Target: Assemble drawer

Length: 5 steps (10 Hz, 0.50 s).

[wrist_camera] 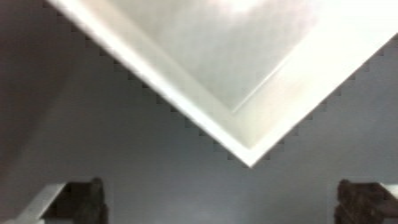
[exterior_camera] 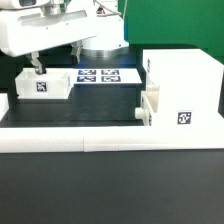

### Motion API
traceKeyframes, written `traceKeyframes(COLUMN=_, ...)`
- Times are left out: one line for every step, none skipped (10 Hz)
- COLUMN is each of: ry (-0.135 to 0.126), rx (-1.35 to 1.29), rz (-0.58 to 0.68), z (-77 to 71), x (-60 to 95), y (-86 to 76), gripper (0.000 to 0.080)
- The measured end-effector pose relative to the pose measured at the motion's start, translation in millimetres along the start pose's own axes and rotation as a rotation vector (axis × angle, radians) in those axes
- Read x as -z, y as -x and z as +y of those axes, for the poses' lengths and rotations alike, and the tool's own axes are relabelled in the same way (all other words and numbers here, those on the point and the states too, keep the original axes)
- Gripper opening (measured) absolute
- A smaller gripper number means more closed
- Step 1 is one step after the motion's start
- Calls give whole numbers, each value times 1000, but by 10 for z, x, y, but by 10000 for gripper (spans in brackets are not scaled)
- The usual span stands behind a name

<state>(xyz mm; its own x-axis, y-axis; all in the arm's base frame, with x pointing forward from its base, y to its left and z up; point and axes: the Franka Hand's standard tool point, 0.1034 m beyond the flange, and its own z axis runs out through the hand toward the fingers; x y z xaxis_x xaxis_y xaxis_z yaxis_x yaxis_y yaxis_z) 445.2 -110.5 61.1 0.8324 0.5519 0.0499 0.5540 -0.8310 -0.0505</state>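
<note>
A white drawer part (exterior_camera: 45, 85) with a marker tag lies on the black table at the exterior view's left. My gripper (exterior_camera: 38, 69) hangs just above its far edge. In the wrist view a corner of this white part (wrist_camera: 231, 60) points toward the gripper (wrist_camera: 222, 205). The two dark fingertips (wrist_camera: 75, 200) stand wide apart with only table between them, so the gripper is open and empty. A large white drawer housing (exterior_camera: 185, 85) with a tag stands at the exterior view's right. A smaller white part (exterior_camera: 148, 106) sits against its left side.
The marker board (exterior_camera: 106, 75) lies flat at the back middle of the table. A long white ledge (exterior_camera: 100, 142) runs along the table's front edge. The arm's white body (exterior_camera: 50, 30) fills the upper left.
</note>
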Motion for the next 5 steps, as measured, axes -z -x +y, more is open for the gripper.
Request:
traceKeyframes(ry=-5, rx=-80, rz=-5, z=-31, x=-22, y=33, gripper=649)
traceKeyframes(ry=-5, rx=-174, rz=-3, z=-35, x=-19, y=10, gripper=649)
traceKeyframes(ry=-5, rx=-195, rz=-4, z=-38, x=-21, y=9, gripper=649)
traceKeyframes(ry=-8, rx=-276, rz=-2, z=-43, x=-22, y=5, gripper=649)
traceKeyframes(ry=-10, rx=-349, rz=0, z=-51, x=-24, y=-3, gripper=649)
